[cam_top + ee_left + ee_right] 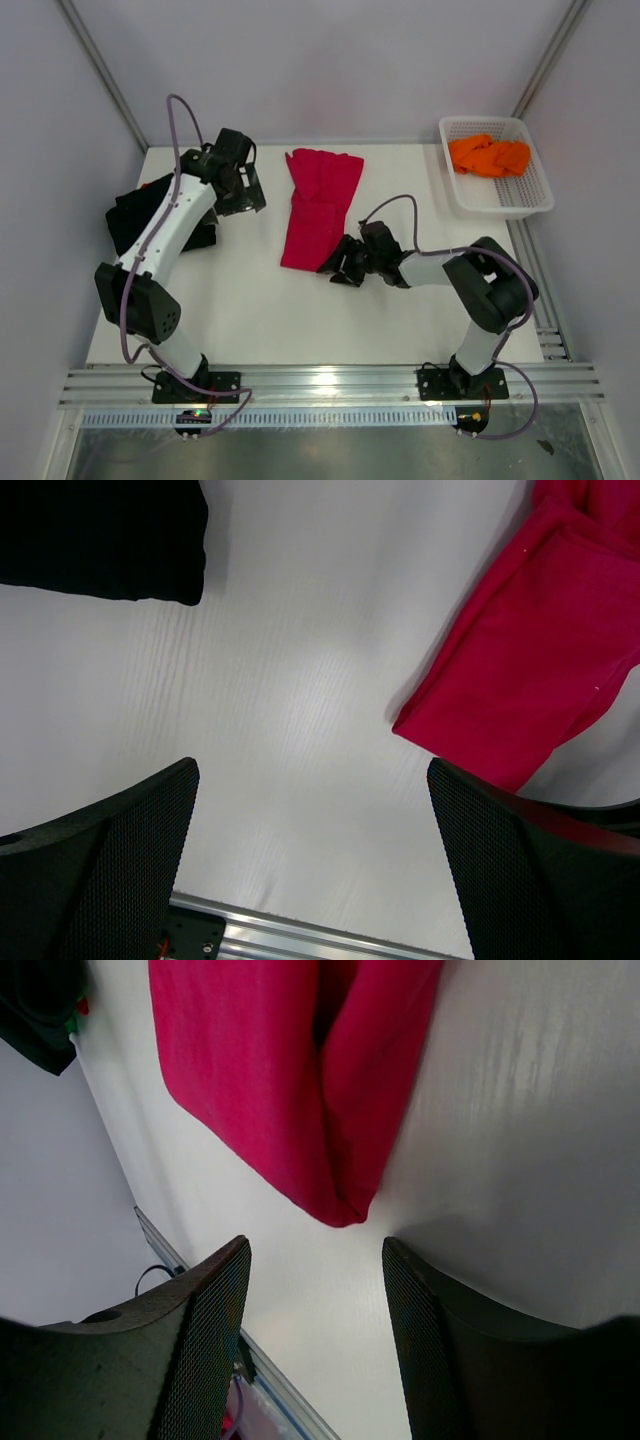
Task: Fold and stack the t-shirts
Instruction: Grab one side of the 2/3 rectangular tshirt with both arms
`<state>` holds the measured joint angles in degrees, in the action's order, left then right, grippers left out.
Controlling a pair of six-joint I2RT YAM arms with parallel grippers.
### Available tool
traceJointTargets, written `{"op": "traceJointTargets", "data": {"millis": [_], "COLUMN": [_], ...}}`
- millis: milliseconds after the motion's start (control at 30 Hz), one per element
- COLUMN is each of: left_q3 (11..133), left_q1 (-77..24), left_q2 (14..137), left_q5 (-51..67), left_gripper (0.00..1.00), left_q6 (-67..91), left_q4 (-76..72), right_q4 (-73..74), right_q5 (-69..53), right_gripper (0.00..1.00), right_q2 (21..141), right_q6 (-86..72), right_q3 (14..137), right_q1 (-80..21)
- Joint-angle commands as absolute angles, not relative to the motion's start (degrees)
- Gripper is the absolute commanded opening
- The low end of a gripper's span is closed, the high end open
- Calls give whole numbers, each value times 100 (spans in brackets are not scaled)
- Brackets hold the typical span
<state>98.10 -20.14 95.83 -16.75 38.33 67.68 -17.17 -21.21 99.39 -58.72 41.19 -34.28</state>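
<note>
Across the middle of the white table [260,300] the crimson t-shirt [318,205] lies folded into a long narrow strip. It runs from the far edge toward the near side, and its near end slants slightly to the left. The cloth lies flat, with a lengthwise crease visible in the right wrist view.

Right gripper [315,1340]: low over the table at the strip's near end, jaws partly open. Nothing is between the fingers [200,1350] — the shirt's folded corner lies just ahead of the fingertips, outside the gap. Whether a finger touches the cloth cannot be told.

Left gripper [310,860]: jaws spread fully, holding nothing. It is over bare table between the two garments, with the crimson strip to its right and the black t-shirt [135,215] to its left.

The black t-shirt sits at the table's left edge, partly hidden under the left arm [170,225] and well apart from the crimson one.

The orange t-shirt [488,155] lies bunched in the far end of the white mesh basket [530,195], which stands at the far right corner — apart from both grippers
</note>
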Motion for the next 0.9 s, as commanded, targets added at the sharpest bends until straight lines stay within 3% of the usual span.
{"op": "traceJointTargets", "data": {"millis": [0,467,533,567,667,867], "left_q3": [9818,9642,9633,9615,9510,9053], "left_q1": [-1978,-1969,-1960,-1960,-1942,-1934], "left_q2": [9273,8930,8886,8868,8763,8482], "left_q5": [-1802,-1977,-1995,-1995,-1969,-1881], "left_gripper": [99,99,99,99,99,99], "left_q6": [3779,3744,3735,3727,3744,3841], "left_q4": [6838,6891,6917,6908,6891,6768], "right_q4": [-2004,-2109,-2118,-2127,-2188,-2241], "right_q5": [-2057,-2066,-2065,-2065,-2092,-2083], "right_gripper": [60,56,50,40,24,11], "right_q2": [10151,10450,10476,10485,10538,10538], "right_q6": [-5827,-5880,-5880,-5871,-5862,-5836], "right_q3": [4385,4737,4755,4772,4773,4720], "right_q1": [-3463,-3463,-3463,-3463,-3463,-3454]}}
